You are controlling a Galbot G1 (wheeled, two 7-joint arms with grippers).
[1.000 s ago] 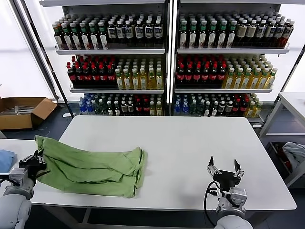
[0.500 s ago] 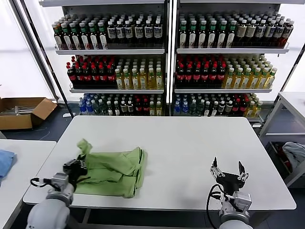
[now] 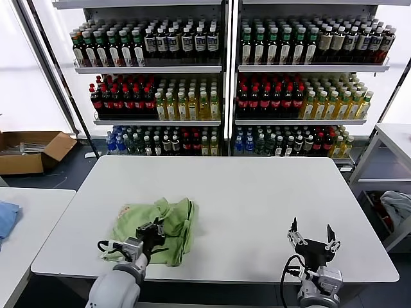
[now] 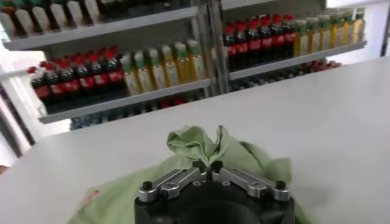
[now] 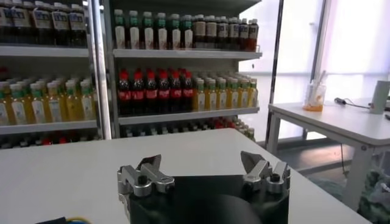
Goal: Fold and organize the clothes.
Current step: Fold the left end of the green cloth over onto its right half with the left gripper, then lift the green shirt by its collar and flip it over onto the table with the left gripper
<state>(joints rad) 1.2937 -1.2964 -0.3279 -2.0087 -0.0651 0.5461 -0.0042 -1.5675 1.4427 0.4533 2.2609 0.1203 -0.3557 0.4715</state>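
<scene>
Left gripper (image 3: 153, 231) clamped tight on pinched ridge of soft light green polo shirt (image 3: 168, 218), fabric bunched up at fingertips. Shirt lies crumpled on white rectangular table (image 3: 257, 199), near its front-left edge. Right gripper (image 3: 314, 237) spread wide, holding nothing, near table's front-right edge, well apart from shirt.

- The light green polo shirt (image 3: 157, 220) is showing as soft, matt cloth, creasing into folds on the white table (image 3: 257, 205).
- The table's top is looking smooth and matt.
- The left gripper (image 4: 208, 165), pinching the shirt, is showing dull grey metal fingers (image 4: 173, 181) on a black body.
- The cardboard box (image 3: 29, 149) left of the table is looking like plain brown paperboard.
</scene>
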